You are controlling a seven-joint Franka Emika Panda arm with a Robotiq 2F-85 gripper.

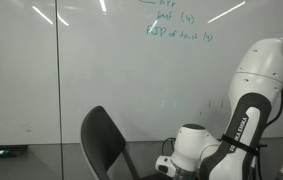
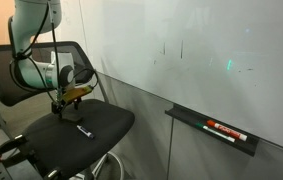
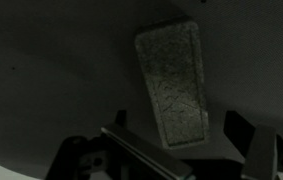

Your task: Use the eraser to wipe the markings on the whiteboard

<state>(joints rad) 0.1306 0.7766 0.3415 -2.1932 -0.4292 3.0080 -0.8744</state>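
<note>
Dark grey eraser [image 2: 77, 91] sits toward the back of a black office chair's [image 2: 106, 122] seat, just beside the Robotiq gripper [image 2: 59, 106] of a white Franka Panda arm [image 2: 31, 40], as seen in an exterior view. The arm arches over with its elbow high. Its forearm drops toward the seat and the wrist points downward, so the gripper hangs low over the dark cushion. In the wrist view the eraser's grey, textured face runs lengthwise and slightly tilted between the two fingers [image 3: 243, 125], with a gap on either side: the jaws stand wide apart and grip nothing. The block's near end reaches in between the fingertips; whether anything touches it cannot be told from that view. A slim marker [image 2: 83, 130] lies on the seat in front of the gripper, near the eraser but not touching it. Behind the chair the glossy whiteboard [image 1: 101, 70] fills the wall, with green handwriting [image 1: 176, 30] near its top edge and ceiling-light reflections streaked across it. A dark tray [image 2: 186, 117] fixed low on the board holds a red-and-white marker [image 2: 226, 130], well apart from the arm
</note>
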